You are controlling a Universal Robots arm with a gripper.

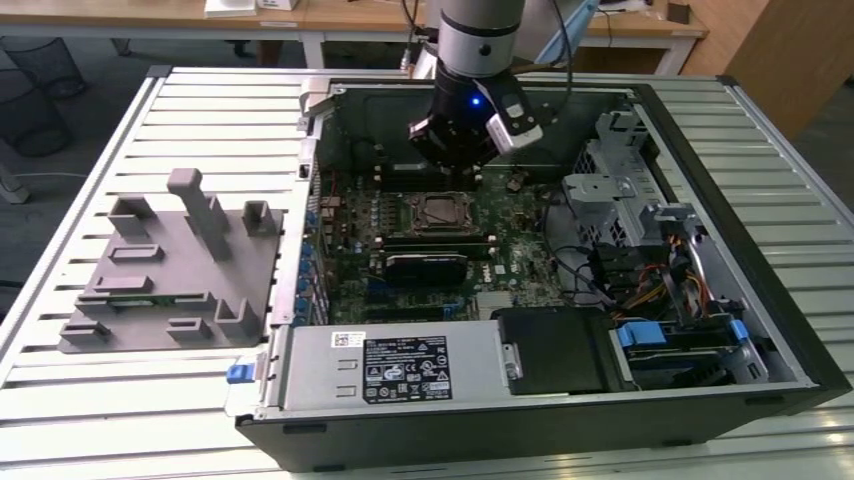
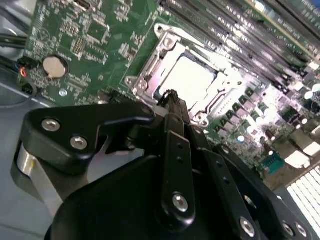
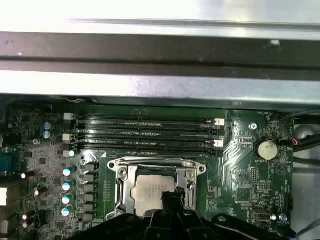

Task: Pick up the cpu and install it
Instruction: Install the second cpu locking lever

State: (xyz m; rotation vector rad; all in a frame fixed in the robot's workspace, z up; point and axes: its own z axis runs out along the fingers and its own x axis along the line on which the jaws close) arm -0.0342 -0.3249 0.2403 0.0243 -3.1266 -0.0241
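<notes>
A robotics lab or test workshop. An open desktop computer case [image 1: 534, 270] lies on its side on a slatted metal workbench [image 1: 80, 380] that fills most of the exterior view, its green motherboard [image 1: 414, 250] exposed. At centre left of the frame a grey plastic fixture tray [image 1: 174, 270] with upright posts sits on the bench. A robot arm [image 1: 474, 40] reaches down from the top centre. Along the top edge stand wooden desks [image 1: 347, 15], and a wire mesh bin [image 1: 27, 120] is at upper left.
</notes>
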